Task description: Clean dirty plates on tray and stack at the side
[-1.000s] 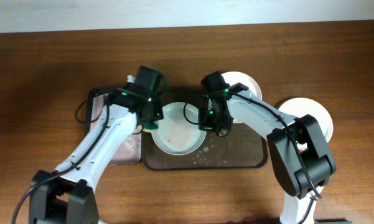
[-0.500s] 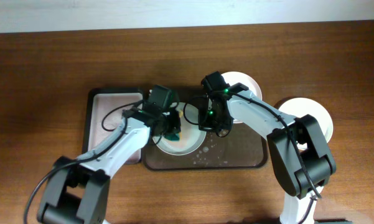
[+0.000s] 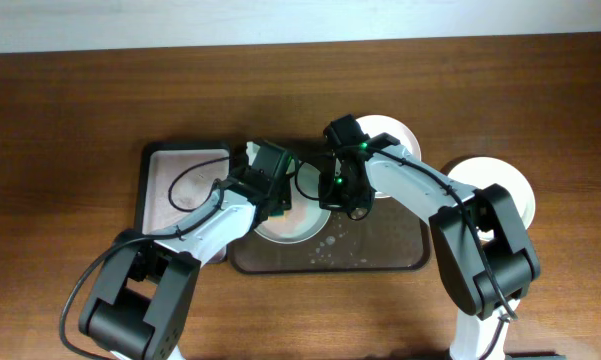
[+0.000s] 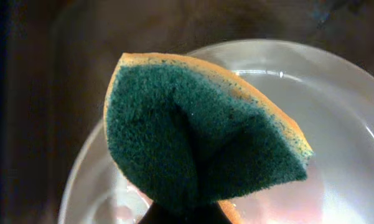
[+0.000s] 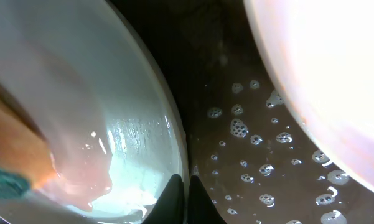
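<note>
We see left hand (image 3: 271, 184) clamping green-orange sponge (image 4: 199, 137) over pale green-white round plate (image 3: 302, 226), right hand (image 5: 185, 194) pinched on its rim

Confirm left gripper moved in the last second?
Yes. The left gripper moved right, from the left rim of the brown tray inward over the pale plate.

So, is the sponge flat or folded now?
Folded. In the left wrist view the sponge is creased down its green face, its orange edge curving, over the plate.
</note>
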Controlling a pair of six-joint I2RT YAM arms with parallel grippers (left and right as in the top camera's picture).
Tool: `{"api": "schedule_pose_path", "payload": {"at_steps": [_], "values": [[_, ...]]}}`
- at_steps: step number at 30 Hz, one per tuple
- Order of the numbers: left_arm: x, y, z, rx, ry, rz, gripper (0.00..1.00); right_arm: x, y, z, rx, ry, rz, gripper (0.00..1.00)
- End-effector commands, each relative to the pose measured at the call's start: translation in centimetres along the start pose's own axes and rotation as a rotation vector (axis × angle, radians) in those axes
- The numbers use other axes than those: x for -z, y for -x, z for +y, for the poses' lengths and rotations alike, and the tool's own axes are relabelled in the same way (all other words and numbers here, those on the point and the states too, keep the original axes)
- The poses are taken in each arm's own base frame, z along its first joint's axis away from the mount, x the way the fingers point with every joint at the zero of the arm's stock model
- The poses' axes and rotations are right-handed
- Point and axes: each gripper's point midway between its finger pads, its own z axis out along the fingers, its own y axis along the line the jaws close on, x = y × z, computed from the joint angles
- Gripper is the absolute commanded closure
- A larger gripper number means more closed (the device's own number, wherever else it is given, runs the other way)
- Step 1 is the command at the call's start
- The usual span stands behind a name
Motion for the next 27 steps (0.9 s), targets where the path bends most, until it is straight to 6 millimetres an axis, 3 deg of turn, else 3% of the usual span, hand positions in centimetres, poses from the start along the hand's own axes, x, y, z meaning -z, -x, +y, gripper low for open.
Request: {"api": "schedule_pose_path", "payload": {"at_steps": [1,4,7,12,19,23,27], "values": [[1.8,3.3,0.7,-0.043,0.048,-0.099,1.0,-0.1,-0.7,-0.3,0.012,-0.012,0.025,0.96],[3.8,3.9,0.6,-0.039,0.03,-0.116,1.0,-0.1,-0.8,-0.3,0.011,-0.014,0.029,0.96],[6.1,3.6,0.8,-0.041,0.011,-0.099,1.0,-0.1,-0.5,-0.4,0.014,-0.017,0.018,0.81],[9.0,2.9,2.9,-0.023,0.041,-0.068,1.0,0.0,0.3,-1.2,0.018,-0.067,-0.025,0.82],[8.6,1.5,8.3,0.085,0.112,0.037,1.0,-0.3,-0.5,-0.9,0.026,-0.066,-0.002,0.96],[7.9,0.9,11.4,0.163,0.137,0.069,1.0,-0.7,-1.5,0.0,0.056,-0.069,0.017,0.96],[7.3,-0.2,13.0,0.175,0.118,0.11,1.0,-0.7,-1.8,0.2,0.062,-0.072,0.023,0.96]]}}
